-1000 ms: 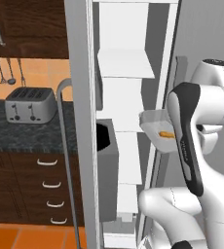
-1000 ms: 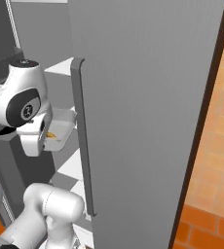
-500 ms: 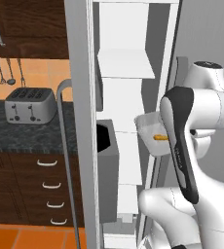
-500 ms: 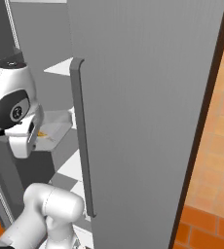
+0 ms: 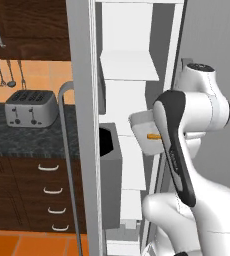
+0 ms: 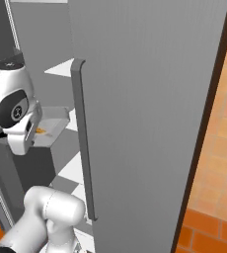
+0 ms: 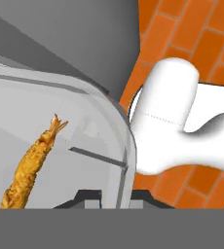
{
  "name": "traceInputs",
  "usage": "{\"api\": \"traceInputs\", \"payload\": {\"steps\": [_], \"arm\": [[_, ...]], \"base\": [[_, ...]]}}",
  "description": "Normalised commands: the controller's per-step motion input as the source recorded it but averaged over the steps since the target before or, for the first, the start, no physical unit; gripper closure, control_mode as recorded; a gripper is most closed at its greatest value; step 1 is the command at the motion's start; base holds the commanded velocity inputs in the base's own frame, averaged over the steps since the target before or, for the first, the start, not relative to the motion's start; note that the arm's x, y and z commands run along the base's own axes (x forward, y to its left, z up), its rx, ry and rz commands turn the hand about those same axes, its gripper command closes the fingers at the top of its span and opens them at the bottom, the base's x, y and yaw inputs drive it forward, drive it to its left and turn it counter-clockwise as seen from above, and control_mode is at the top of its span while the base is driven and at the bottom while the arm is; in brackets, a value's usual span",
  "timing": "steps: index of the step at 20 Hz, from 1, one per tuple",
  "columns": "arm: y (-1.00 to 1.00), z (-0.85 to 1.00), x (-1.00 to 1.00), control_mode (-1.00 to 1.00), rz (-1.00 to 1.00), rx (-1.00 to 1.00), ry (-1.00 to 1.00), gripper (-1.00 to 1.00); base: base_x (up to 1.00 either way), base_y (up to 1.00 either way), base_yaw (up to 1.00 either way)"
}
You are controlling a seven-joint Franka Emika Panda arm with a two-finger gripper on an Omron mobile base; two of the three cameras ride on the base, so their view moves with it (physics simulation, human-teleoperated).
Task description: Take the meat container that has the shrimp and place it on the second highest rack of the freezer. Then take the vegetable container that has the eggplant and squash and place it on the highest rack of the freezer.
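Your gripper [image 7: 115, 197] grasps meat container [image 5: 143, 131] by rim, shrimp [image 7: 32, 163] inside. Container held in air inside open freezer [image 5: 132, 60], in front of white shelves.

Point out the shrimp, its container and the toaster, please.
shrimp [image 7: 32, 164]: hand view, middle of its orange body.
container [image 5: 141, 121]: left base view, pale rim at its near left corner.
toaster [image 5: 31, 109]: left base view, centre of its grey front face.
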Motion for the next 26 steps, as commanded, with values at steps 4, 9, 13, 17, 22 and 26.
{"api": "traceInputs", "payload": {"steps": [4,9,13,17,22,26], "arm": [[0.0,-0.08,0.96,-1.0,-0.1,0.01,0.0,1.0],[0.0,-0.43,0.11,-1.0,-0.01,0.0,-0.15,1.0],[0.0,-0.26,0.59,-1.0,-0.02,0.0,-0.06,1.0],[0.0,-0.13,0.89,-1.0,-0.04,0.0,-0.01,1.0],[0.0,-0.3,0.61,-1.0,-0.02,0.0,0.0,1.0],[0.0,-0.64,0.26,-1.0,0.0,0.0,-0.01,1.0]], "base": [[0.0,0.0,0.0],[0.0,0.0,0.0],[0.0,0.0,0.0],[0.0,0.0,0.0],[0.0,0.0,0.0],[0.0,0.0,0.0]]}}
